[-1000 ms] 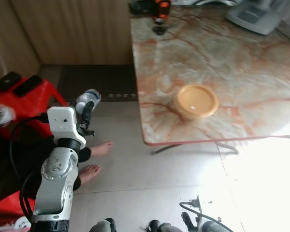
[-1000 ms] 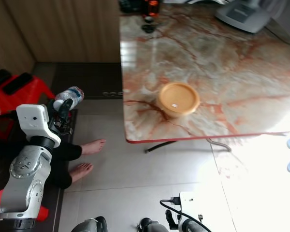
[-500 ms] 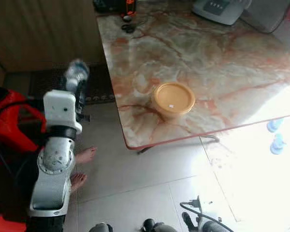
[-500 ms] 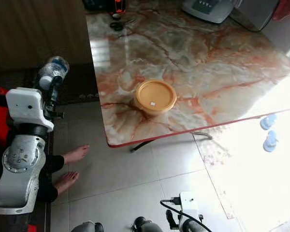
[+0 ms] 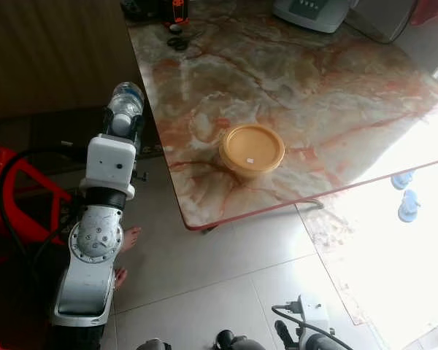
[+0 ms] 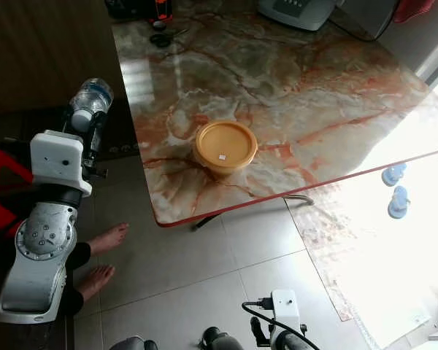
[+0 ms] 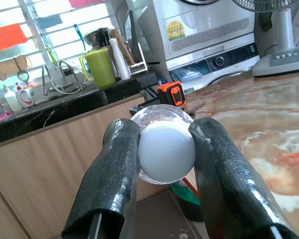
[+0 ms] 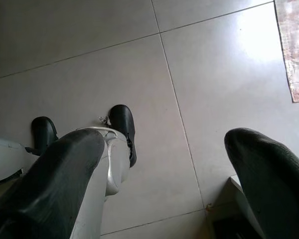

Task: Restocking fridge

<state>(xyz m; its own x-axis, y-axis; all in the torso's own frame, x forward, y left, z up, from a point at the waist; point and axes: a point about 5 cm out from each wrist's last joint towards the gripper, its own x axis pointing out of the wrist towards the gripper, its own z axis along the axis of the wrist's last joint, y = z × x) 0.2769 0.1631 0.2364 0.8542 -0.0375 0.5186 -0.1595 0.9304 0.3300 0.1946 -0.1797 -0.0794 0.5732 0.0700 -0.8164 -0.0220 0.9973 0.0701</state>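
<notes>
A clear plastic water bottle (image 5: 124,103) with a white cap (image 7: 166,148) is held by my left gripper (image 7: 164,149), which is shut on it just below the cap. The arm is raised at my left, beside the near left corner of the marble table (image 5: 336,102). The bottle points away from me, toward the wooden cabinet. My right gripper (image 8: 164,164) hangs low over the tiled floor, open and with nothing in it.
A yellow lidded bowl (image 5: 252,148) sits near the table's front edge. A white appliance (image 5: 310,11) and an orange tool (image 5: 177,9) stand at the far side. A person's bare feet (image 6: 106,237) rest on the floor at my left, by a red stool (image 5: 18,211). Two blue objects (image 5: 403,193) lie on the floor right.
The view has swung to the right, so the table and bowl have shifted left in the picture. My left arm still holds the bottle, now closer to the table's edge.
</notes>
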